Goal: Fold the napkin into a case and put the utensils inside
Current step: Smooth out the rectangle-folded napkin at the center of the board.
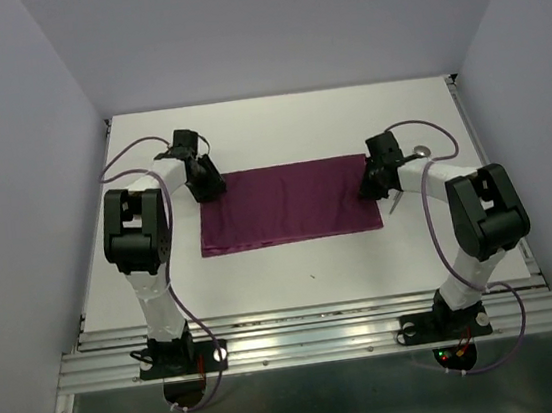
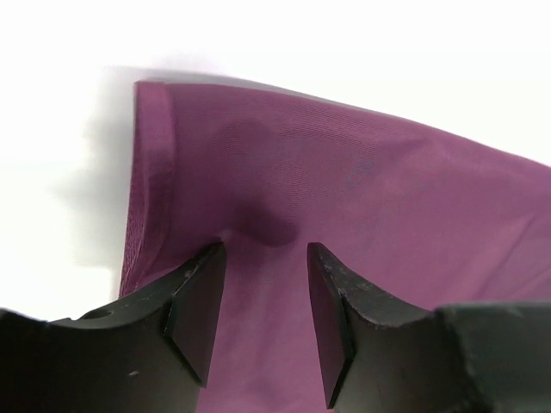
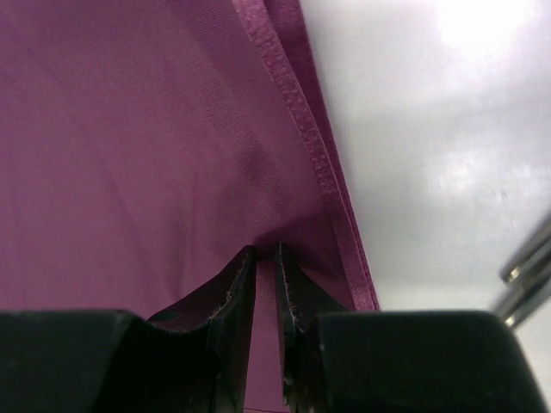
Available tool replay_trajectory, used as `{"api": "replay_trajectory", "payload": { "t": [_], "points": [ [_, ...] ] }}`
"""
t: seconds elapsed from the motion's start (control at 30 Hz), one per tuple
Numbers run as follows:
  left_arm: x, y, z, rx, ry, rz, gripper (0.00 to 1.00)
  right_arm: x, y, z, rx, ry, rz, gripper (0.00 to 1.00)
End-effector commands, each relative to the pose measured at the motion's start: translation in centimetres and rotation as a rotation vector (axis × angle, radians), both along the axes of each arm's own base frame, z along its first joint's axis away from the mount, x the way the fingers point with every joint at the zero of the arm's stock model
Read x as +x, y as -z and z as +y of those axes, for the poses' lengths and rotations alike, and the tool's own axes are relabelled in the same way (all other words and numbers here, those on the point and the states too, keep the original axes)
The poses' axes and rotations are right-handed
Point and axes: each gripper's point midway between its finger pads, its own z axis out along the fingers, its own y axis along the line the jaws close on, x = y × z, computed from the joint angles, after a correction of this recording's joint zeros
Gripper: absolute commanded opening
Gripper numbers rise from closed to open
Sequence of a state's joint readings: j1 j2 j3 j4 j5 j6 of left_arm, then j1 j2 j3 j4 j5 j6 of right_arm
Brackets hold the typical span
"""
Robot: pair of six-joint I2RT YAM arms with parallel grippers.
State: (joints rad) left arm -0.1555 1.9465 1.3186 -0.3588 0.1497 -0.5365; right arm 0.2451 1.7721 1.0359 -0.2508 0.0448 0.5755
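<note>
The plum-purple napkin [image 1: 286,205] lies flat on the white table as a wide folded rectangle. My left gripper [image 1: 207,187] is at its far left corner. In the left wrist view this gripper [image 2: 265,249] is open, with its tips resting on the napkin [image 2: 362,181] beside a small pucker. My right gripper [image 1: 370,185] is at the right edge. In the right wrist view it [image 3: 267,250] is shut, with its tips on the napkin [image 3: 129,129] just inside the hemmed edge. The spoon [image 1: 416,152] lies behind the right arm. A thin silver handle [image 1: 395,203] shows beside the napkin's right edge, and two shiny handles [image 3: 525,274] show in the right wrist view.
The white table [image 1: 304,273] is boxed in by pale walls on the left, right and back. A metal rail [image 1: 312,335] runs along the near edge by the arm bases. Cables loop beside both arms.
</note>
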Motion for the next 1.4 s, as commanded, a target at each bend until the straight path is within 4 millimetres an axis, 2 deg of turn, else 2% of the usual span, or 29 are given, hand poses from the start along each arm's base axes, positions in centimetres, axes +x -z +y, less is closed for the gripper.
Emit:
{"api": "replay_trajectory", "payload": {
  "t": [0.0, 0.03, 0.07, 0.13, 0.2, 0.27, 0.33, 0.37, 0.47, 0.5, 0.6, 0.7, 0.77, 0.9, 1.27, 1.37],
  "points": [
    [1.5, 1.1, 0.9, 0.085, 0.053, 0.023, 0.55, -2.1, -0.4, 0.1, 0.049, 0.041, 0.014, 0.21],
    [1.7, 0.6, 1.0, 0.093, 0.059, 0.023, 0.55, -2.0, -0.7, 0.1, 0.052, 0.048, 0.005, 0.21],
    [2.8, -0.7, 1.0, 0.099, 0.061, -0.014, 0.56, -1.9, -1.2, 0.1, 0.053, 0.049, -0.007, 0.21],
    [3.3, -2.9, 1.5, 0.128, 0.056, -0.058, 0.57, -1.2, -3.0, 0.1, 0.056, 0.052, -0.057, 0.22],
    [2.8, -5.3, 2.4, 0.166, 0.047, -0.094, 0.58, -0.5, -4.3, -0.1, 0.045, 0.05, -0.098, 0.24],
    [1.7, -6.1, 3.6, 0.215, 0.012, -0.095, 0.58, 0.4, -6.2, -0.2, 0.045, 0.052, -0.147, 0.24],
    [-1.1, -5.9, 5.1, 0.255, -0.034, -0.054, 0.58, 1.1, -7.5, 0.0, 0.044, 0.041, -0.177, 0.24],
    [-3.3, -5.2, 5.5, 0.259, -0.045, -0.023, 0.58, 1.2, -7.7, 0.0, 0.045, 0.039, -0.178, 0.24],
    [-6.7, -3.8, 5.8, 0.245, -0.072, 0.028, 0.57, 1.4, -7.8, 0.2, 0.049, 0.03, -0.177, 0.24],
    [-8.7, -3.1, 5.8, 0.226, -0.095, 0.051, 0.55, 1.4, -7.6, 0.3, 0.051, 0.029, -0.173, 0.24],
    [-11.3, -2.2, 5.5, 0.184, -0.124, 0.066, 0.53, 1.1, -6.8, 0.9, 0.057, 0.01, -0.15, 0.24],
    [-12.4, -1.2, 5.3, 0.163, -0.134, 0.078, 0.5, 1.1, -6.5, 1.0, 0.06, 0.004, -0.145, 0.24],
    [-12.5, -0.9, 4.9, 0.138, -0.13, 0.082, 0.46, 1.1, -6.3, 1.1, 0.062, 0.0, -0.141, 0.24],
    [-12.5, -0.1, 4.7, 0.136, -0.127, 0.095, 0.46, 1.0, -6.2, 1.0, 0.058, 0.001, -0.14, 0.24],
    [-11.6, 0.3, 5.1, 0.168, -0.133, 0.086, 0.41, 0.4, -6.0, 0.9, 0.059, -0.002, -0.137, 0.24],
    [-11.6, 0.5, 5.0, 0.171, -0.129, 0.09, 0.35, 0.4, -6.0, 0.9, 0.061, -0.004, -0.136, 0.24]
  ]
}}
